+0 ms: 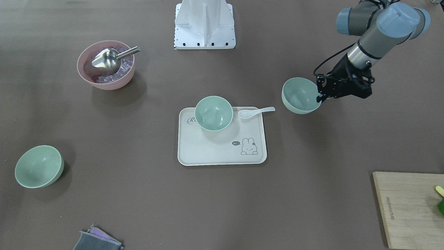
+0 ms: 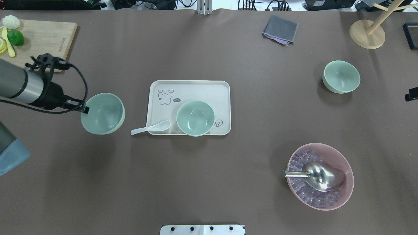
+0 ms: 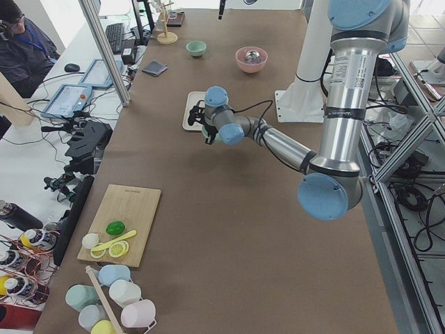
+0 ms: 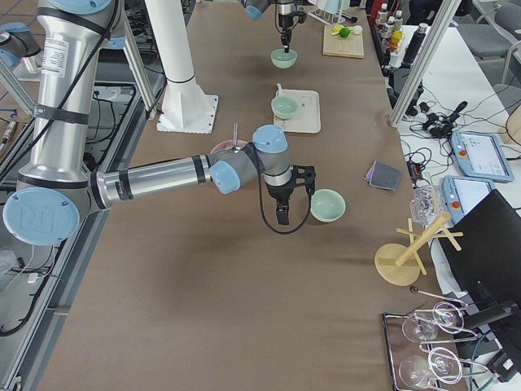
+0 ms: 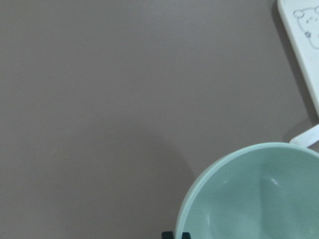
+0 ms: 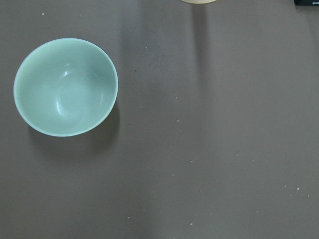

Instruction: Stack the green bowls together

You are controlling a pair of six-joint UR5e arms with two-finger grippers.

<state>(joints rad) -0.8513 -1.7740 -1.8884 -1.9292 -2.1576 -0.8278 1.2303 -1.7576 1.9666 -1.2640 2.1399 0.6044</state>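
Three pale green bowls are in view. My left gripper (image 2: 85,109) is shut on the rim of one green bowl (image 2: 103,113) and holds it tilted just left of the tray; it also shows in the front view (image 1: 300,95) and in the lower right corner of the left wrist view (image 5: 254,194). A second green bowl (image 2: 195,118) stands on the cream tray (image 2: 189,88). The third green bowl (image 2: 341,76) stands alone at the far right and shows in the right wrist view (image 6: 66,86). My right gripper (image 4: 281,213) hovers beside this bowl, apart from it; it is open.
A white spoon (image 2: 150,128) leans on the tray's edge next to the held bowl. A pink bowl (image 2: 320,176) with ice and a metal scoop stands front right. A cutting board (image 2: 42,36), a grey cloth (image 2: 280,30) and a wooden stand (image 2: 367,34) lie along the far edge.
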